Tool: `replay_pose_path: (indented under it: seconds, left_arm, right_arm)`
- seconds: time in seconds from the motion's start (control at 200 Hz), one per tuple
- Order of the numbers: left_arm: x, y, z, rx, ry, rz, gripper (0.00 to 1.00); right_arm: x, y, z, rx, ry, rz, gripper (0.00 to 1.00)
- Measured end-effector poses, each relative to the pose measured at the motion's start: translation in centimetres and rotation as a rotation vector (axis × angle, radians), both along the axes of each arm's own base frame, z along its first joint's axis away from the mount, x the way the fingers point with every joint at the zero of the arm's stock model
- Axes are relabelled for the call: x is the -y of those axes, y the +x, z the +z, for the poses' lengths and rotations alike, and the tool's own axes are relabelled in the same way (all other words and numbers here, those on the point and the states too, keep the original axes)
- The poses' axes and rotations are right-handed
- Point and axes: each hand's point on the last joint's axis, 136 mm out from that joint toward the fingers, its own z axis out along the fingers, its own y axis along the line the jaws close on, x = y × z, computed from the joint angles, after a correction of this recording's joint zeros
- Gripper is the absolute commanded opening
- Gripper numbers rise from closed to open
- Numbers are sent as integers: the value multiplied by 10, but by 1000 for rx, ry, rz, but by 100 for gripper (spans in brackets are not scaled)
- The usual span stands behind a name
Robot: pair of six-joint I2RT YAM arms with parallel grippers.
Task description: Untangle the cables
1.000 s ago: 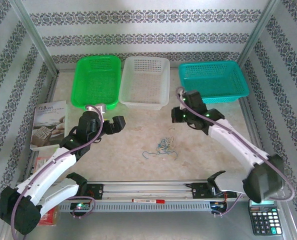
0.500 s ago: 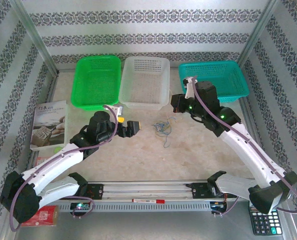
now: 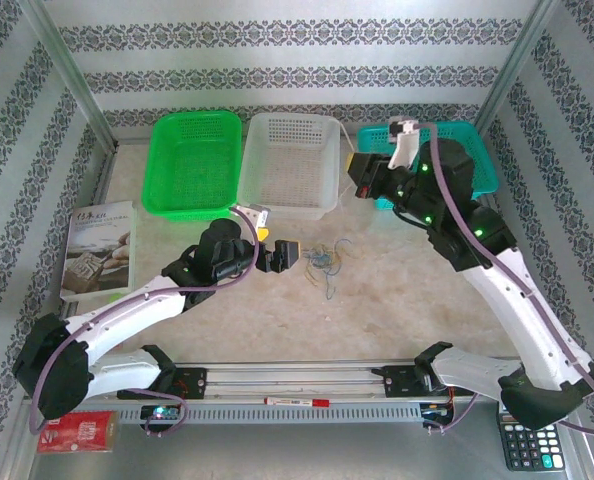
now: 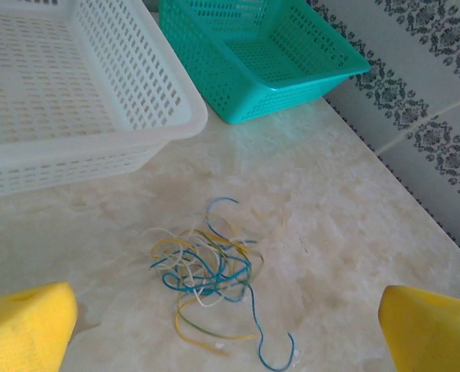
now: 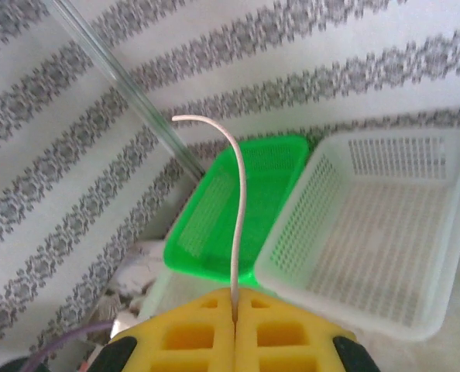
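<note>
Your left tool stands wide, its 2 yellow fingertips spread at the bottom corners of the left wrist view. It is just left of the cables and not touching them. The cables lie as 1 loose tangle of blue, yellowish, green and white strands near the middle of the table, a little toward the far edge, in front of the white basket. 1 blue strand trails out of the tangle toward the near edge and ends in a hook. Your right tool is closed tight on 1 white strand, which rises from between the yellow fingers and bends over at its free end. In the top view that tool is lifted above the table near the far edge, between the white basket and the teal basket. The green basket sits just beside the white one, toward the far left corner. You cannot tell whether the held strand reaches down to the tangle.
</note>
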Motion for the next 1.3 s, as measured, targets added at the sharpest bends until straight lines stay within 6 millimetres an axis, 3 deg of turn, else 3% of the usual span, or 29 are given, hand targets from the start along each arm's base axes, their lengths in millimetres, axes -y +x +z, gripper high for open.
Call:
replay_pose_path:
  seconds: [0.115,0.27,0.515,0.834,0.969,1.084,1.164,1.304]
  left_arm:
    - [-8,-1,1,17,-3,33,100]
    - [-24,-5,8,49,-16,91,100]
    - [-37,-7,24,96,-43,142,100]
    - [-40,-7,19,82,-23,155,100]
    - [-40,-7,20,77,-17,155,100]
    - [-39,-6,27,90,-25,153,100]
    - [-38,-5,35,102,-36,153,100]
    - [-36,-4,41,110,-45,150,100]
  right_arm:
    - [18,5,32,78,15,-67,0]
    - [56,32,62,152,34,-215,0]
    - [100,71,84,212,49,-387,0]
    - [167,116,91,290,31,-680,0]
    - [187,144,78,299,-20,-787,0]
    - [194,169,53,282,-80,-843,0]
    - [198,188,23,245,-126,-875,0]
    - [206,227,-57,122,-218,-929,0]
